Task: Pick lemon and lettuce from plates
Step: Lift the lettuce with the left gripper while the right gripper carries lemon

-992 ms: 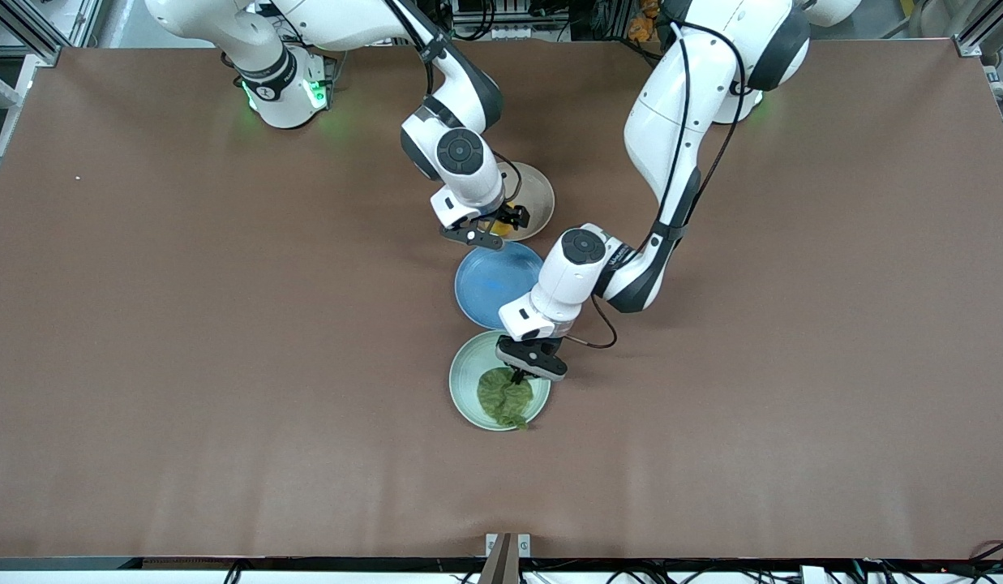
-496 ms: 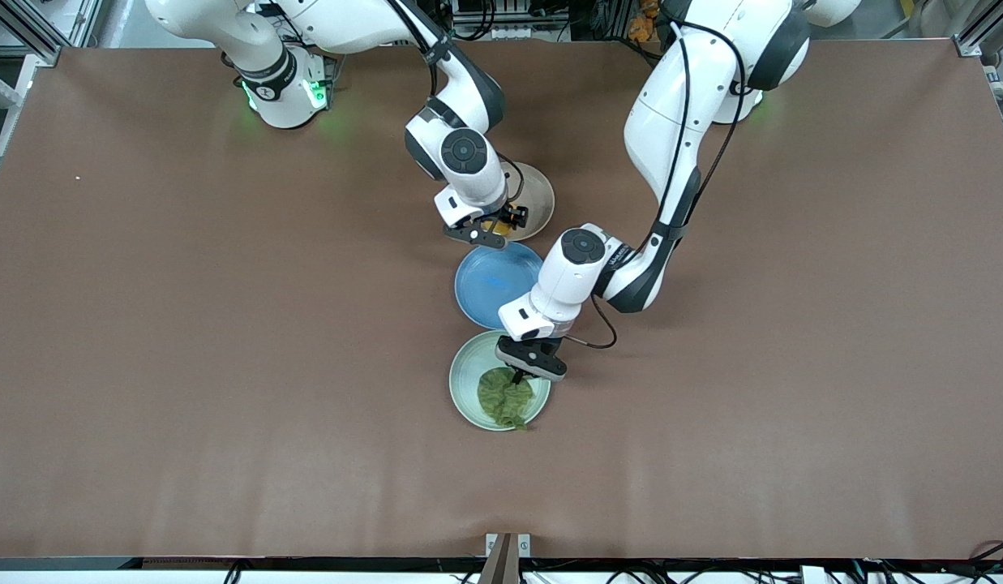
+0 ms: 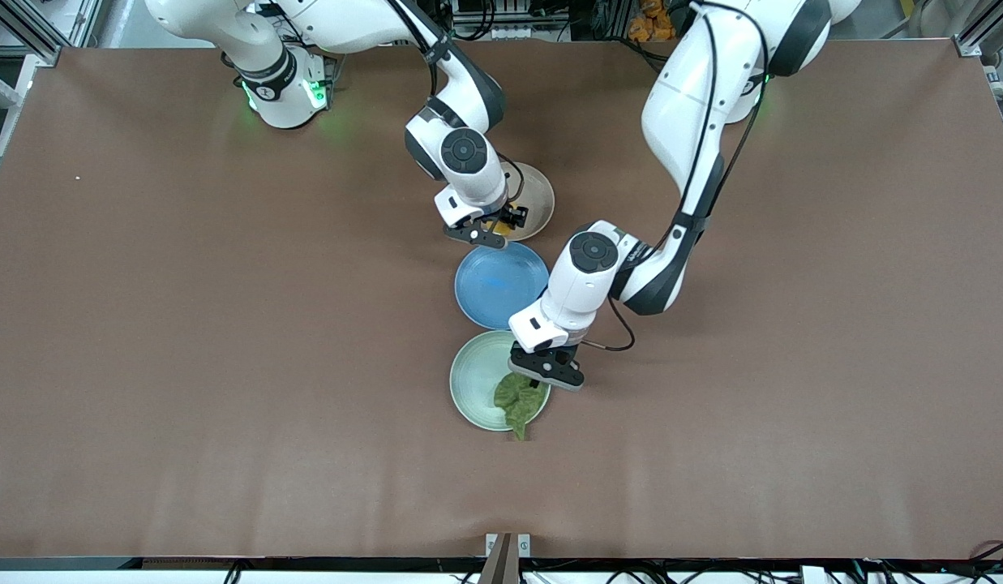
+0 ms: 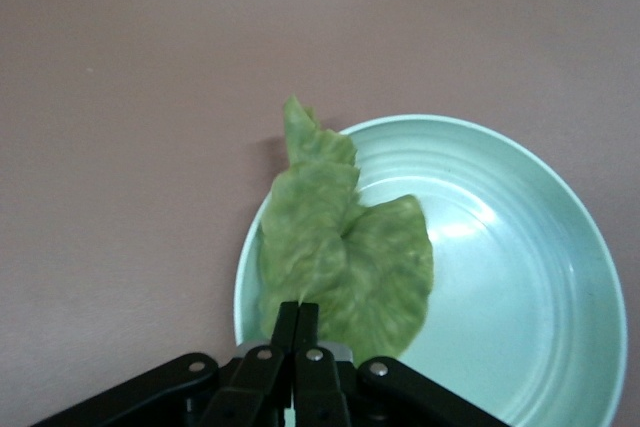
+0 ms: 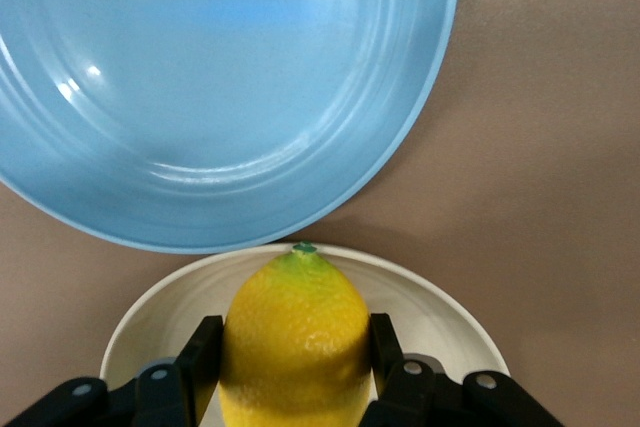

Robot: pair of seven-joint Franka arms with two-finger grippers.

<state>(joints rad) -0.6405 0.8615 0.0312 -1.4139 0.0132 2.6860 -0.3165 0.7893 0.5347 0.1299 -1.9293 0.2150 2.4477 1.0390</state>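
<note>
The lemon (image 5: 295,332) is bright yellow and sits between the fingers (image 5: 208,347) of my right gripper (image 5: 295,347), which is shut on it over the beige plate (image 5: 440,317). In the front view this gripper (image 3: 501,225) is at the beige plate's (image 3: 537,199) edge nearest the camera. My left gripper (image 3: 542,375) is shut on the broad part of the lettuce (image 3: 519,403). The leaf hangs folded over the mint plate's (image 3: 469,381) rim. In the left wrist view the shut fingertips (image 4: 297,315) pinch the lettuce (image 4: 340,247) above the mint plate (image 4: 520,277).
An empty blue plate (image 3: 501,284) lies between the beige and mint plates; it also shows in the right wrist view (image 5: 220,97). The three plates form a line in the middle of the brown table (image 3: 225,365).
My left gripper has risen and shifted toward the left arm's end, pulling the lettuce up so it folds and trails over the mint plate's rim. My right gripper has barely moved.
</note>
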